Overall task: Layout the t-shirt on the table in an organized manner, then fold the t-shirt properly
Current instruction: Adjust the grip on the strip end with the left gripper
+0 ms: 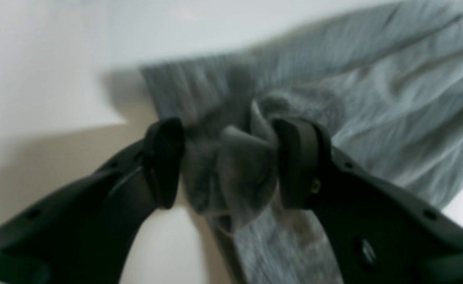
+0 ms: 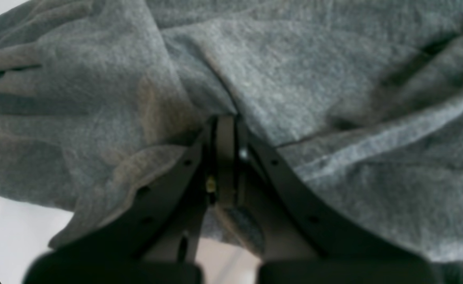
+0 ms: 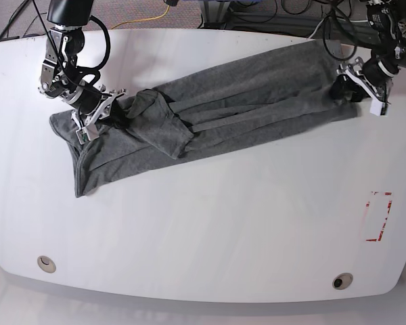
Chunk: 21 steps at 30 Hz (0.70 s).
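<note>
The grey t-shirt (image 3: 243, 101) lies stretched in a crumpled band across the far half of the white table (image 3: 203, 223), running from left to right. My left gripper (image 3: 357, 84) is at the shirt's right end. In the left wrist view its fingers (image 1: 231, 161) close on a bunched fold of the t-shirt (image 1: 373, 98) that fills the gap from pad to pad. My right gripper (image 3: 98, 114) is at the shirt's left end. In the right wrist view it (image 2: 226, 120) is shut, pinching the t-shirt (image 2: 314, 79) at its tips. A flap is folded over near the left end.
A red tape rectangle (image 3: 379, 217) marks the table's right side. Two round cable holes (image 3: 46, 263) (image 3: 341, 280) sit near the front edge. Cables (image 3: 162, 13) run on the floor beyond the far edge.
</note>
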Motion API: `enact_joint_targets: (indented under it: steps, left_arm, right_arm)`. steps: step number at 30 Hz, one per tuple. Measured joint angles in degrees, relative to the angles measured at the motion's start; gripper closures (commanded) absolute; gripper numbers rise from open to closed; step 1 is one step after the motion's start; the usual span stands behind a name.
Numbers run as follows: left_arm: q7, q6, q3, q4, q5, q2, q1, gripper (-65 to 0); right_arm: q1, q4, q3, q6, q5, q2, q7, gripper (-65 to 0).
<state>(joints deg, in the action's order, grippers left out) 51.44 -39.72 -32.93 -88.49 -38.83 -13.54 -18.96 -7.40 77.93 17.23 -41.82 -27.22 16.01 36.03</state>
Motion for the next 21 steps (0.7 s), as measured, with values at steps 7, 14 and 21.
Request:
enact_joint_targets:
  steps: [7,14,21]
  left_arm:
    - [-0.2,0.0,1.6,-0.2,-2.4,-0.2,-1.4,-33.8]
    - [-0.3,-0.2,1.3,-0.2,-6.3,-0.3,-3.9,-33.9]
    - [-0.1,-0.2,1.3,-0.2,-7.6,-0.4,-4.2,-33.9]
  right_arm:
    - [0.0,0.0,0.0,0.0,0.0,0.0,0.0,-0.5]
    - [0.0,0.0,0.0,0.0,0.0,0.0,0.0,-0.5]
    - [0.0,0.0,0.0,0.0,0.0,0.0,0.0,-0.5]
